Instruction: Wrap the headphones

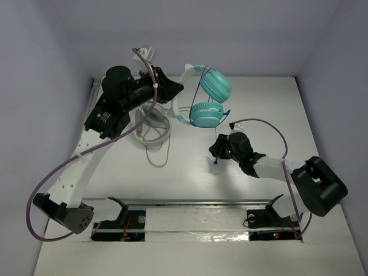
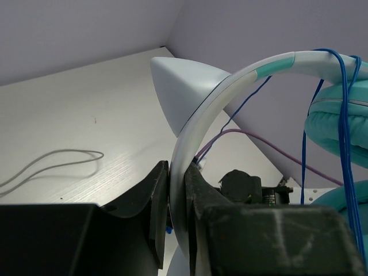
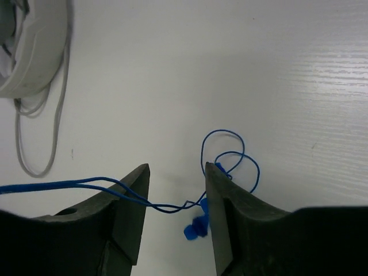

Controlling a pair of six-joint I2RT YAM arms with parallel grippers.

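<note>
The headphones hang above the table at the back: two teal ear cups [image 1: 207, 113], a white headband [image 1: 183, 92] with a pointed white ear [image 2: 178, 86], and a thin blue cord [image 2: 345, 144] running over the cups. My left gripper [image 1: 174, 89] is shut on the headband [image 2: 230, 86] and holds the headphones up. My right gripper [image 1: 216, 152] is open, low over the table in front of the cups. The loose end of the blue cord [image 3: 167, 206] runs between its fingers [image 3: 175, 172], unclamped, with the blue plug [image 3: 195, 227] and small loops [image 3: 230, 155] on the table.
A white round object with a grey cable [image 1: 152, 129] lies on the table under the left arm; it also shows in the right wrist view [image 3: 29, 57]. Purple robot cables [image 1: 270, 126] loop off both arms. Walls close the back and sides.
</note>
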